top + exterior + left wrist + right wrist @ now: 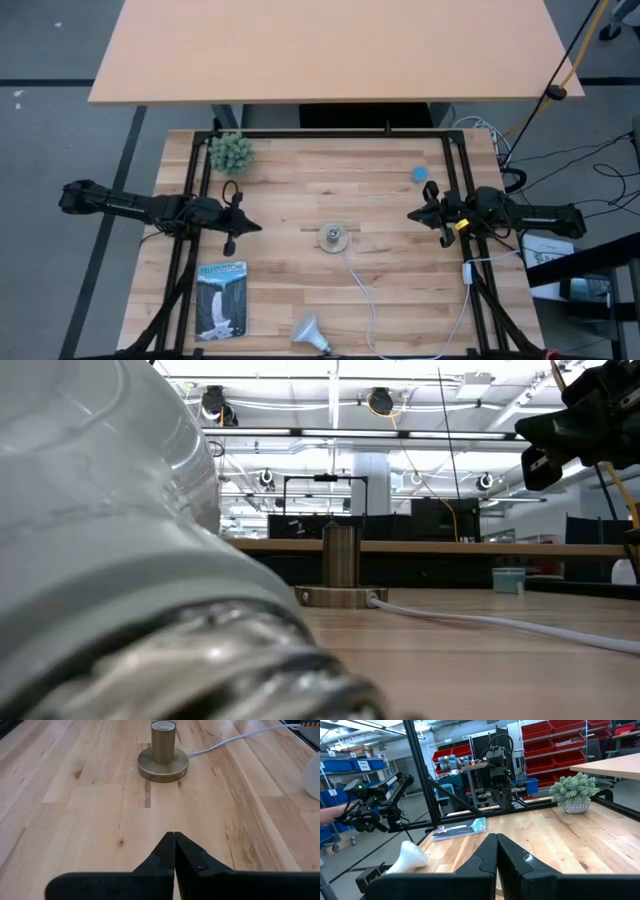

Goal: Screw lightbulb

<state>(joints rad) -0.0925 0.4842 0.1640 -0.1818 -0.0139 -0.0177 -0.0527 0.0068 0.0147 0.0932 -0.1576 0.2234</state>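
Both jaws clenched, empty — lightbulb [311,333] lies on its side, base toward the table's near-right corner.

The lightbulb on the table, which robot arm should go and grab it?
Probably the left. The lightbulb lies at the table's near edge, slightly left of the socket, a bit closer to the left gripper than the right gripper. Both are shut and empty.

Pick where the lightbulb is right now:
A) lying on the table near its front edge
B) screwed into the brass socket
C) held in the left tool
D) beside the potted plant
A: the lightbulb lies on the table's front edge, and the brass socket is empty.
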